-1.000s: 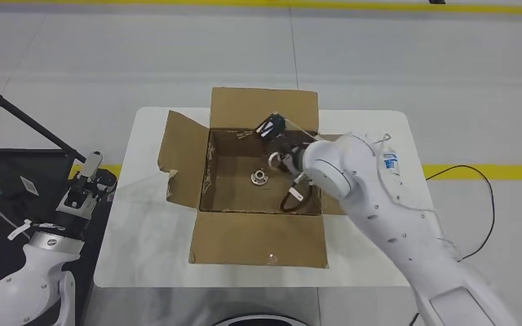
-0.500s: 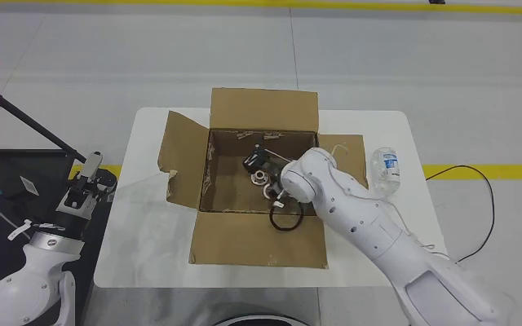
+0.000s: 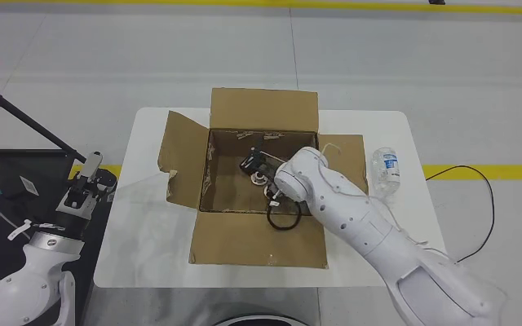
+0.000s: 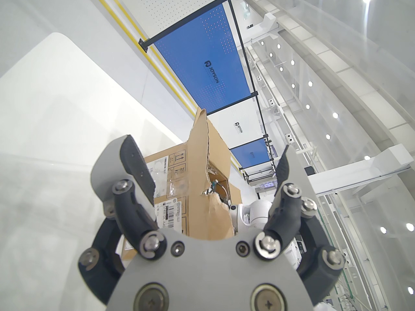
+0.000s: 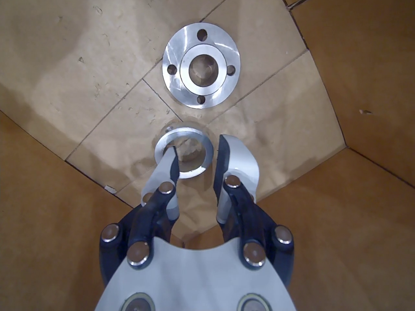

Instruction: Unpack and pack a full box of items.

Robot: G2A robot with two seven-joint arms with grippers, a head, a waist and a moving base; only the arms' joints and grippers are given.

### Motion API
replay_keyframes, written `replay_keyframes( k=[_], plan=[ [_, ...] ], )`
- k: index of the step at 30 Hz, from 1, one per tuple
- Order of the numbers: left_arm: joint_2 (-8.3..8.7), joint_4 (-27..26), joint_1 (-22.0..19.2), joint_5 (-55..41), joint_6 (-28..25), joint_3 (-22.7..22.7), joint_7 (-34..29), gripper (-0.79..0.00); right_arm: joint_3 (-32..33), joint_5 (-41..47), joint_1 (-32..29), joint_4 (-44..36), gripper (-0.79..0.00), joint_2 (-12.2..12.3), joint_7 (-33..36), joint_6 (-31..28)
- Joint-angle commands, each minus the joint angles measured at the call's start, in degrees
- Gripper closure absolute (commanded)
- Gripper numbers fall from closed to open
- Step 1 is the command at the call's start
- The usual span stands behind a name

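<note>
Right wrist view: right tool (image 5: 197, 145) spread inside box (image 5: 356, 66), 1 finger (image 5: 168, 166) within metal ring (image 5: 184, 132), other outside rim; 4-hole flange (image 5: 181, 50) just beyond, both on box floor. Top view: bottle (image 3: 385, 167) on surface (image 3: 147, 244) beside box. Left wrist view: left tool (image 4: 208, 145) spread, apart from box.

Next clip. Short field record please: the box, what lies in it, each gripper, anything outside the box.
box: cardboard box, flaps open, on white table
contents: metal flange and metal ring flat on the floor, apart
right gripper: open, in the box, one finger in the ring's hole, the other outside it
left gripper: open, empty, beside the table
outside: plastic bottle lying on the table
</note>
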Motion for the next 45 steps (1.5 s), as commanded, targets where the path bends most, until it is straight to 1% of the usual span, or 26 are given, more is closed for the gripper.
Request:
replay_keyframes(
  k=[1, 3, 5, 6, 8, 9, 10, 11, 12, 13, 14, 17, 20, 21, 23, 25, 28, 31, 36, 41, 45],
  plan=[
    [0.0, 0.0, 0.0, 0.0, 0.0, 0.0, 0.0, -0.785, 0.9, 0.2, 0.1, -1.1, -0.369, 0.1, 0.3, 0.2],
    [0.0, 0.0, 0.0, 0.0, 0.0, 0.0, 0.0, -0.785, 2.0, -0.7, 0.1, -2.8, -0.385, 0.5, 1.4, 0.4],
    [0.0, 0.0, 0.0, 0.0, 0.0, 0.0, 0.0, -0.785, 3.9, -1.0, -0.1, -6.2, -0.397, 1.1, 2.1, 0.8],
    [0.0, 0.0, 0.0, 0.0, 0.0, 0.0, 0.0, -0.785, 5.4, -1.2, -0.5, -8.9, -0.422, 1.6, 2.7, 1.1],
    [0.0, 0.0, 0.0, 0.0, 0.0, 0.0, 0.0, -0.785, 9.2, -2.4, -1.6, -15.2, -0.505, 3.0, 4.7, 1.6],
    [0.0, 0.0, 0.0, 0.0, 0.0, 0.0, 0.0, -0.785, 11.6, -2.9, -2.6, -19.3, -0.582, 3.7, 5.7, 1.8],
    [0.0, 0.0, 0.0, 0.0, 0.0, 0.0, 0.0, -0.785, 14.2, -2.4, -4.0, -23.2, -0.6, 4.5, 6.8, 1.3],
    [0.0, 0.0, 0.0, 0.0, 0.0, 0.0, 0.0, -0.785, 17.1, -2.8, -5.3, -26.7, -0.643, 5.4, 8.3, 0.9],
    [0.0, 0.0, 0.0, 0.0, 0.0, 0.0, 0.0, -0.785, 19.9, -3.4, -6.5, -30.4, -0.705, 6.2, 9.5, 0.5],
    [0.0, 0.0, 0.0, 0.0, 0.0, 0.0, 0.0, -0.785, 22.6, -3.2, -7.9, -33.7, -0.736, 6.9, 10.7, -0.3],
    [0.0, 0.0, 0.0, 0.0, 0.0, 0.0, 0.0, -0.785, 25.5, -4.5, -8.8, -36.8, -0.785, 7.6, 12.1, -0.8],
    [0.0, 0.0, 0.0, 0.0, 0.0, 0.0, 0.0, -0.785, 32.5, -7.8, -11.7, -44.3, -0.785, 9.1, 15.4, -1.2],
    [0.0, 0.0, 0.0, 0.0, 0.0, 0.0, 0.0, -0.785, 39.0, -11.8, -13.8, -47.6, -0.785, 10.2, 16.4, -0.8],
    [0.0, 0.0, 0.0, 0.0, 0.0, 0.0, 0.0, -0.785, 41.1, -16.4, -14.4, -47.2, -0.785, 10.7, 16.4, -0.5],
    [0.0, 0.0, 0.0, 0.0, 0.0, 0.0, 0.0, -0.785, 44.5, -18.0, -15.4, -46.4, -0.785, 11.3, 16.4, 0.5],
    [0.0, 0.0, 0.0, 0.0, 0.0, 0.0, 0.0, -0.785, 47.7, -26.3, -16.0, -41.9, -0.785, 12.1, 16.4, 1.4],
    [0.0, 0.0, 0.0, 0.0, 0.0, 0.0, 0.0, -0.785, 49.8, -28.9, -15.8, -33.9, -0.785, 12.5, 16.4, 1.6],
    [0.0, 0.0, 0.0, 0.0, 0.0, 0.0, 0.0, -0.785, 52.4, -28.7, -14.7, -24.3, -0.785, 13.0, 16.4, 0.9],
    [0.0, 0.0, 0.0, 0.0, 0.0, 0.0, 0.0, -0.785, 54.3, -21.5, -13.3, -10.6, -0.785, 13.1, 13.3, -3.2],
    [0.0, 0.0, 0.0, 0.0, 0.0, 0.0, 0.0, -0.785, 53.6, -19.1, -12.2, -1.3, -0.785, 13.1, 8.5, -4.4],
    [0.0, 0.0, 0.0, 0.0, 0.0, 0.0, 0.0, -0.785, 52.4, -18.1, -11.0, 3.7, -0.779, 13.0, 5.7, -4.8]
  ],
)
